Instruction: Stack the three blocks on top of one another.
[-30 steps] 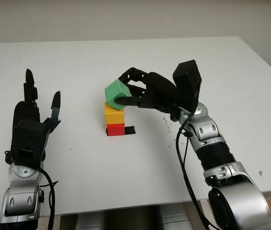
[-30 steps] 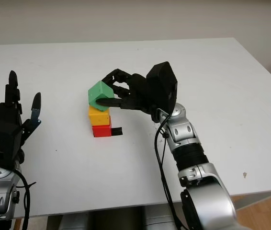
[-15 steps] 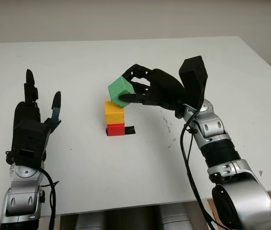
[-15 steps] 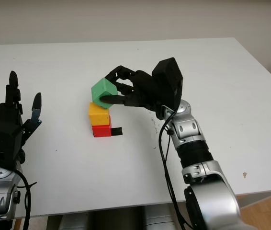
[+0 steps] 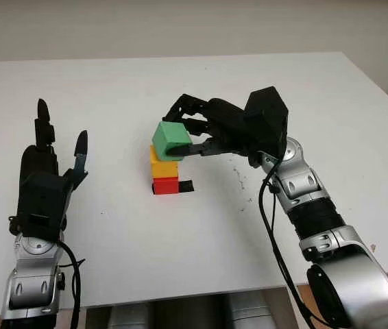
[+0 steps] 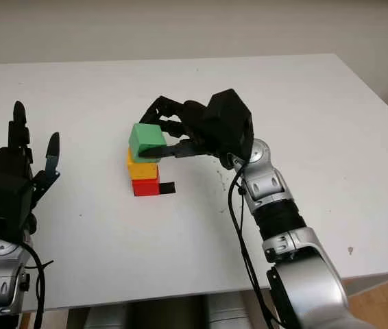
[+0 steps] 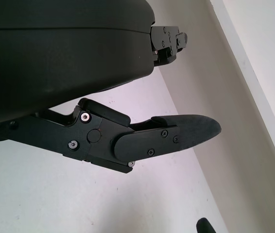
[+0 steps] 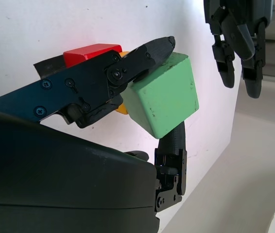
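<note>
While the right hand (image 5: pixel 197 133) reaches over the middle of the white counter (image 5: pixel 304 89), its black fingers (image 8: pixel 128 68) are clenched around the green block (image 5: pixel 170 139), one finger across the near face and the others curling over the far side. That green block sits at the top of the stack, right over the yellow block (image 5: pixel 164 168); whether it already rests fully on the yellow one or is held a hair above it cannot be told (in the right wrist view it looks a little turned against the blocks beneath). Under the yellow block lies the red block (image 5: pixel 166 186), flat on the counter, so the three stand in one column: red at the bottom, yellow in the middle, green on top. A small black strip (image 5: pixel 186 186) lies on the counter touching the red block's right side. A few faint dark marks (image 5: pixel 238 179) speckle the counter just to the right of the stack, below the right forearm.

Well apart from the stack, the left hand (image 5: pixel 46 168) is held over the near left part of the counter, released and grasping nothing, its fingers pointing away from the robot.
</note>
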`<state>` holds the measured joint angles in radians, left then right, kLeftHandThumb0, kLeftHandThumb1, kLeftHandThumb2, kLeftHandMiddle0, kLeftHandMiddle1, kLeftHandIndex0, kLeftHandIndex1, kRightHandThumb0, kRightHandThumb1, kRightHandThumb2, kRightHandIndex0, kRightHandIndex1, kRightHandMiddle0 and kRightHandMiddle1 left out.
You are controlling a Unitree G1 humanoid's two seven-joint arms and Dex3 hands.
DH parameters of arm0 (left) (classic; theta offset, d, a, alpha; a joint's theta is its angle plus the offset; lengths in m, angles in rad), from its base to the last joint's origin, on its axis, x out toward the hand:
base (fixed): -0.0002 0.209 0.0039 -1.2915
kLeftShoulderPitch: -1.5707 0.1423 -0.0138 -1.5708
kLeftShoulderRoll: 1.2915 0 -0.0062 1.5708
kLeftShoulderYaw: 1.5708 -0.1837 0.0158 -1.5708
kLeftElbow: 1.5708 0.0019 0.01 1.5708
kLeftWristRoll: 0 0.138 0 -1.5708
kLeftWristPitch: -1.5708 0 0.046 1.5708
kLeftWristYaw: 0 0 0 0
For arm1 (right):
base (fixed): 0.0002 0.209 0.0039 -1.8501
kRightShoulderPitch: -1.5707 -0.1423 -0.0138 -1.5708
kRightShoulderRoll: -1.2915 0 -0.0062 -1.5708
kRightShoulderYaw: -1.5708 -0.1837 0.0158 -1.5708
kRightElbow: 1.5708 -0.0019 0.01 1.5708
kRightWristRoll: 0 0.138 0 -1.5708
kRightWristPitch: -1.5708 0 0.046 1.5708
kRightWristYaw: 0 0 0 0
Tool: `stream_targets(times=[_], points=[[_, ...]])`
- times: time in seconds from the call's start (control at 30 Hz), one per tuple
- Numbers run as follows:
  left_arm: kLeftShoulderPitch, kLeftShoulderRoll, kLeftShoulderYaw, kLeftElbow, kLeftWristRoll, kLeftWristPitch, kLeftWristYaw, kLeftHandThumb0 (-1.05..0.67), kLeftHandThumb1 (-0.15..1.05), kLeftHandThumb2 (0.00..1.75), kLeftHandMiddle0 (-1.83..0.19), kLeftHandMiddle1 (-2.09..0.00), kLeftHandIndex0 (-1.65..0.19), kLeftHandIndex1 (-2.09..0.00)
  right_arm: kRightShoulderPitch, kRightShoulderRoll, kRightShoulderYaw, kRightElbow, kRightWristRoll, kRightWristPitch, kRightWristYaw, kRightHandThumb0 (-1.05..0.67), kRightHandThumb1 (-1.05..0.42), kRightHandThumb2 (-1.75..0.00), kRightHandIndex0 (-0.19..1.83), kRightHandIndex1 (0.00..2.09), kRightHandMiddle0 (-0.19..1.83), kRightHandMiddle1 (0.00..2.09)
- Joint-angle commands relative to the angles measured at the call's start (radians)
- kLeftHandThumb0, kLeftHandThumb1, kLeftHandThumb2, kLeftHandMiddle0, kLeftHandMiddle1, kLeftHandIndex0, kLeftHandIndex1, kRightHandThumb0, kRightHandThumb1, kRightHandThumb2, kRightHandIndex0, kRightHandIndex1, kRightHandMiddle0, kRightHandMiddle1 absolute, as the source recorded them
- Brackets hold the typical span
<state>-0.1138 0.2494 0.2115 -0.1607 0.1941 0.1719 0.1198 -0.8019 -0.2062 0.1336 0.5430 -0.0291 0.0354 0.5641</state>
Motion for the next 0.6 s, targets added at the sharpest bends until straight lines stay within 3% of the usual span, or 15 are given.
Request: stream_targets(times=[0.0,0.57], points=[[-0.001,-0.006,-0.005,-0.011,0.006,-0.001,0.009,-0.69,1.05,0.57,0.16,-0.05,0.11,-0.05,-0.006,-0.003,0.005,0.007,-0.005,-0.021,-0.001,-0.51,-0.89,-0.05,0.33,0.09,0.41,1.61],[0.003,-0.022,-0.009,0.000,0.005,-0.017,0.013,-0.70,1.05,0.57,0.18,-0.05,0.10,-0.06,-0.005,0.001,0.011,0.009,-0.015,-0.032,-0.023,-0.51,-0.92,-0.06,0.30,0.07,0.36,1.61]])
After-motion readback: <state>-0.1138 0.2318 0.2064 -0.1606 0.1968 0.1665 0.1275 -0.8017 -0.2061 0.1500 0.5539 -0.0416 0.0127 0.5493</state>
